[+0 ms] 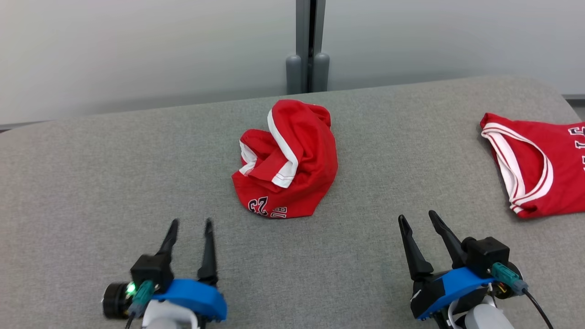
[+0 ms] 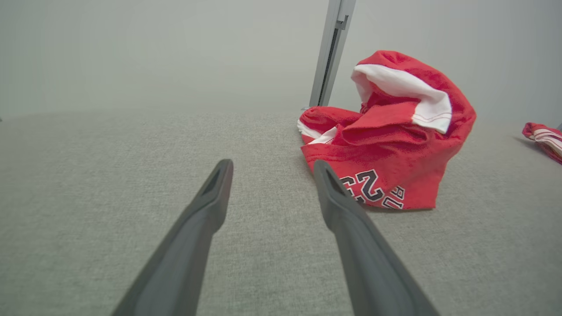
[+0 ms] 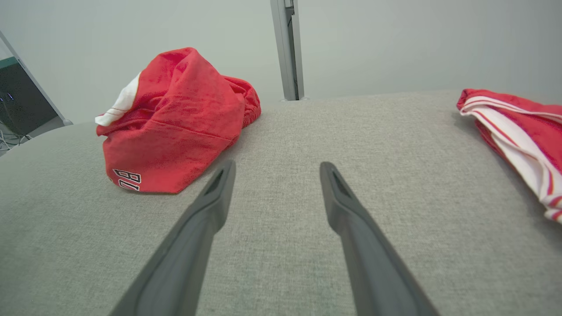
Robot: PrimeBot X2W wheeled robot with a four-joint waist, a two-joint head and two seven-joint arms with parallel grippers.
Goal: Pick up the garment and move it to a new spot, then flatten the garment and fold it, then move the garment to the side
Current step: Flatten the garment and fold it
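Grey fabric-covered table (image 1: 91, 183), as seen from above and behind the robot's grippers. Crumpled red garment (image 1: 288, 160), white-trimmed, heaped near the table's middle toward the far edge. Judging by its bunched state, no pick-up, flattening or folding is done, so the whole task appears to remain. Second red jersey (image 1: 534, 164), laid out at the right edge, well apart. Left gripper (image 1: 192, 222) and right gripper (image 1: 417, 214), low over the near table, fingers pointing toward the heap, spread apart and empty, touching no cloth.

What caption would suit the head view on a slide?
Left gripper and right gripper, open, face a crumpled red garment on the table; a jersey lies at right.
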